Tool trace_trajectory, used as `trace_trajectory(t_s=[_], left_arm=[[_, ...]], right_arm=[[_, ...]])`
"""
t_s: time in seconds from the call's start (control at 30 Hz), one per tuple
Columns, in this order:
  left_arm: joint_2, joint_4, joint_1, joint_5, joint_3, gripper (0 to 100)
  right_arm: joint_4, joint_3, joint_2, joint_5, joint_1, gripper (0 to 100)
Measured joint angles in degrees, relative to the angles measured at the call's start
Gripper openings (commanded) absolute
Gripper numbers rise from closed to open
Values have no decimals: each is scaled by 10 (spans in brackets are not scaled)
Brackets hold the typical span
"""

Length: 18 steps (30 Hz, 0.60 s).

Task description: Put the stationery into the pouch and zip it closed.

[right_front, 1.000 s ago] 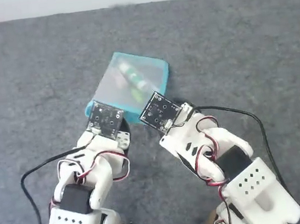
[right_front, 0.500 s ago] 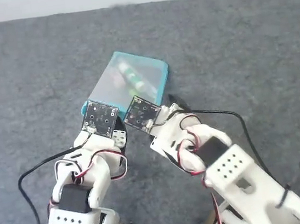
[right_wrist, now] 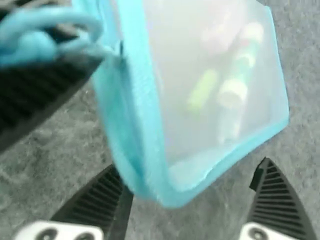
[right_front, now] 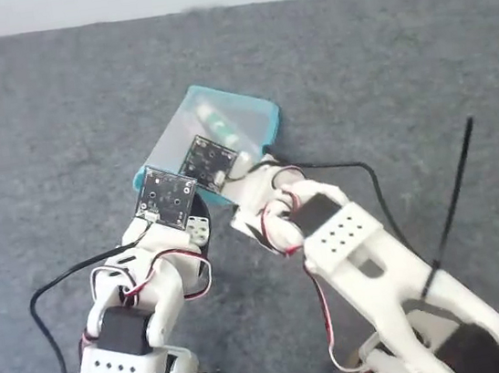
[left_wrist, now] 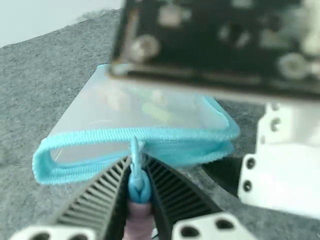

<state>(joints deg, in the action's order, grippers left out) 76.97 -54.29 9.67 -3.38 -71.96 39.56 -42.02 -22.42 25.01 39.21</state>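
Teal-edged pouch (right_front: 233, 118) sits on the grey desk (right_front: 36, 104), pens (right_wrist: 235, 80) inside. Our left fingers (left_wrist: 97, 192) pinch the zipper pull (left_wrist: 136, 181); our right fingers (right_wrist: 272, 200) gape around the pouch's end. Unclamped, we reckon it just drags along instead of zipping.

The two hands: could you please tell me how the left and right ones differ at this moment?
The left hand is shut on the zip pull; the right hand is open. The left hand sits at the zip edge of the pouch; the right hand straddles one of its corners. Both are at the pouch.
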Motion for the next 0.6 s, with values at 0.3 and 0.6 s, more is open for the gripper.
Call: trace_trajectory(t_s=[0.3,0.6], left_arm=[[0,0,-2,0,0,11],[1,71,-50,-2,-37,12]], right_arm=[[-1,80,109,0,-6,11],[42,108,109,2,-56,7]])
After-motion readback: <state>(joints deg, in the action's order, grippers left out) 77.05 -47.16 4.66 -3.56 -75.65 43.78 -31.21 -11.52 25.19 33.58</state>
